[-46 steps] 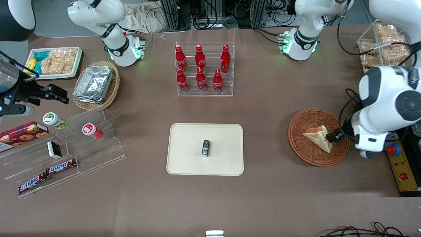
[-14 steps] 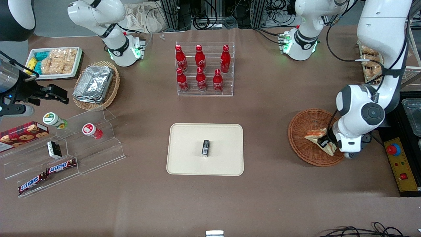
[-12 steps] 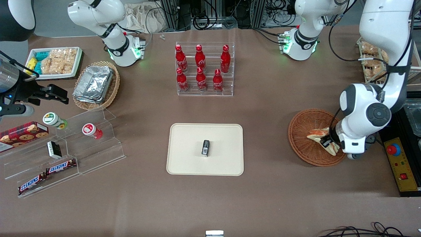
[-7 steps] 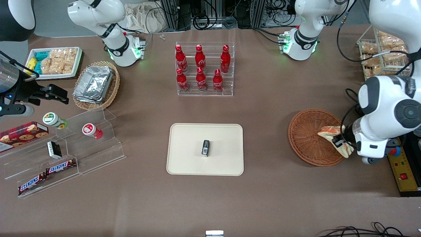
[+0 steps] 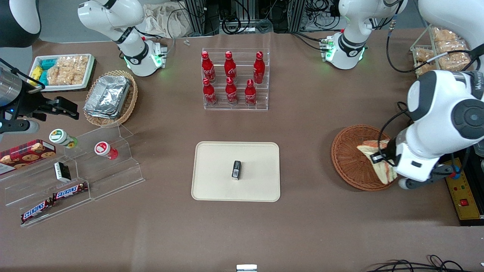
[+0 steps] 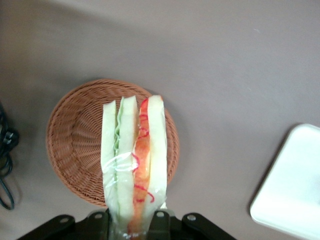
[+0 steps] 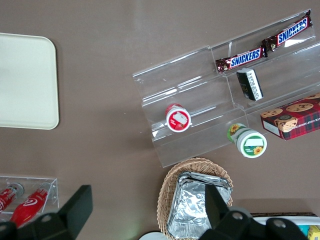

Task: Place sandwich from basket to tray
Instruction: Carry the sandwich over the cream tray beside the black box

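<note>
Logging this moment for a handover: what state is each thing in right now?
sandwich: wrapped, held up above the basket
gripper: shut on the sandwich
basket: empty
tray: holds one small dark item, no sandwich yet
red bottles: upright in their clear rack
</note>
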